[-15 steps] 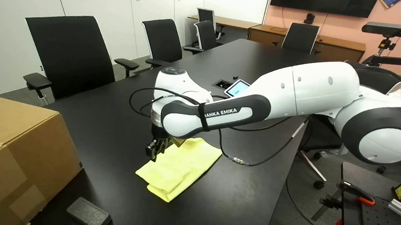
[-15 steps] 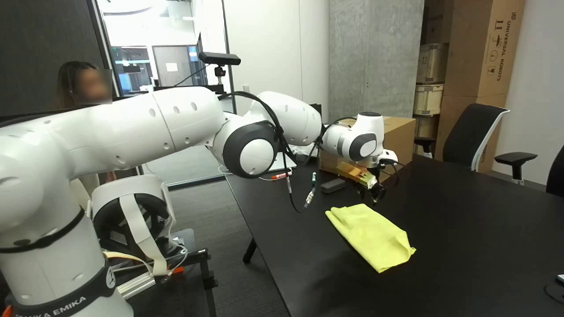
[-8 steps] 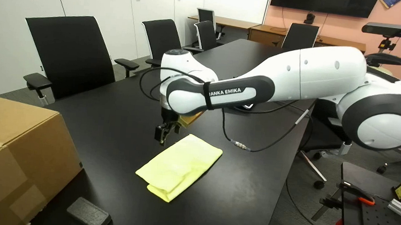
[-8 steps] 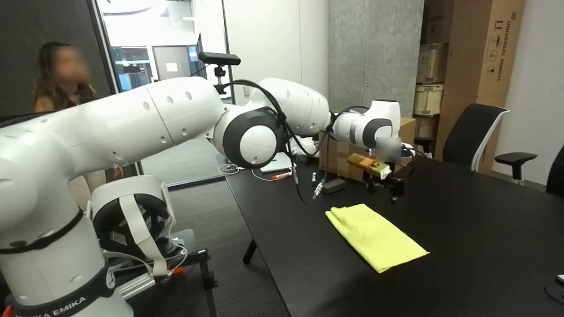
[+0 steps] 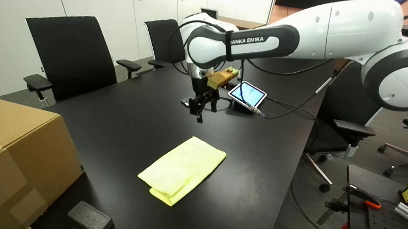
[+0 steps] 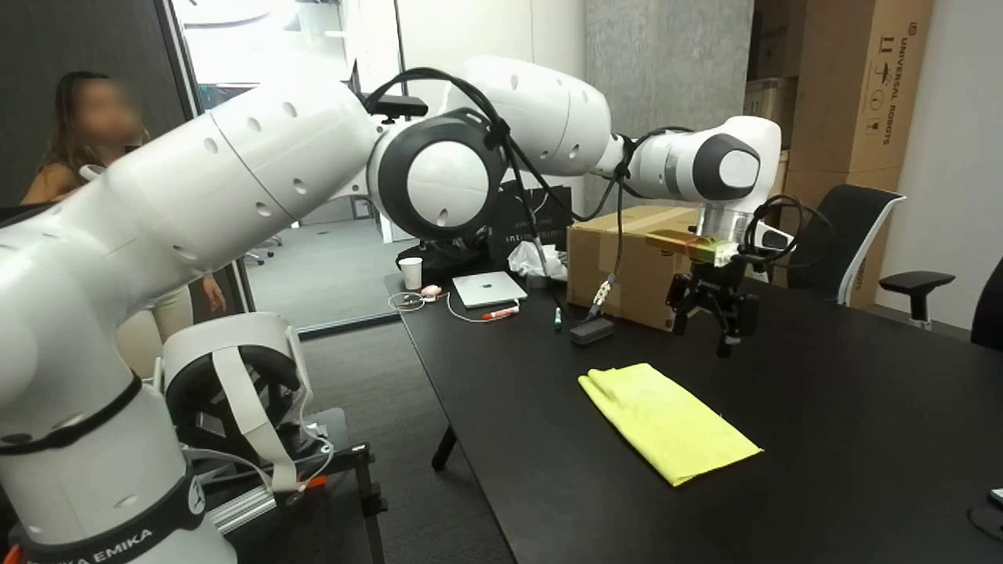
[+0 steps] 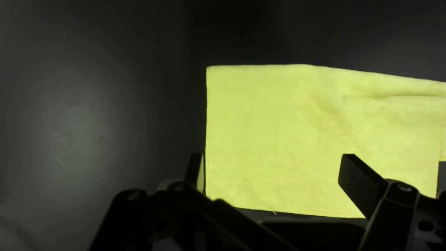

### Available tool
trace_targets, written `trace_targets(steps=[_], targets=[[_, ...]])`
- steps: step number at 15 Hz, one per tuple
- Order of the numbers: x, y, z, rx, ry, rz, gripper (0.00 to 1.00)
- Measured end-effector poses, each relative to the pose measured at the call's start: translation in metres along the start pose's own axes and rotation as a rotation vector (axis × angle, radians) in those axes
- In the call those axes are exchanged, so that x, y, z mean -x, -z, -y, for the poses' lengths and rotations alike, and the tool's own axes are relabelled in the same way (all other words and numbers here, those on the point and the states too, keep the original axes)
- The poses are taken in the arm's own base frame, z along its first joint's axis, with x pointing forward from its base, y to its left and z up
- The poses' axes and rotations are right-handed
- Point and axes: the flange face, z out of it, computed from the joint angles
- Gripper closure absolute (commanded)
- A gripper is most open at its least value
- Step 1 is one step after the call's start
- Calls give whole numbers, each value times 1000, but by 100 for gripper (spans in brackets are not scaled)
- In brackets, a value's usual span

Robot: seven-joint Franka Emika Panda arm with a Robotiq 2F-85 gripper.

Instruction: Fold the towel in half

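Note:
The pale yellow towel [image 5: 184, 167] lies folded over on the black table in both exterior views [image 6: 666, 423]. Its layers do not line up at one end, where a lower layer sticks out and a wrinkle runs. In the wrist view the towel [image 7: 278, 132] fills the middle and right, with its straight left edge and lower edge in sight. My gripper [image 5: 206, 115] is open and empty, well above the table and apart from the towel; it also shows in an exterior view [image 6: 701, 337]. In the wrist view my gripper [image 7: 272, 155] has its fingers wide apart.
A cardboard box [image 5: 24, 166] and a dark eraser-like block [image 5: 91, 218] are on the table. A lit tablet [image 5: 247, 95] stands behind the gripper. A laptop [image 6: 490, 289], markers and a cup [image 6: 410, 272] lie farther off. A person [image 6: 102, 133] stands behind the arm.
My gripper has risen from low at the towel's edge and moved away from it. The towel corner that was curled up near it one second ago now lies flat. The rest of the towel stays put.

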Motion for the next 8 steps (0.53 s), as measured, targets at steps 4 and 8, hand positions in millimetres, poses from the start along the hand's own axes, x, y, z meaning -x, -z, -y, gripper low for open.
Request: trace_targets(steps=[4, 8], targets=[[22, 27, -29, -5, -42, 46, 0], [50, 48, -57, -15, -94, 76, 0]])
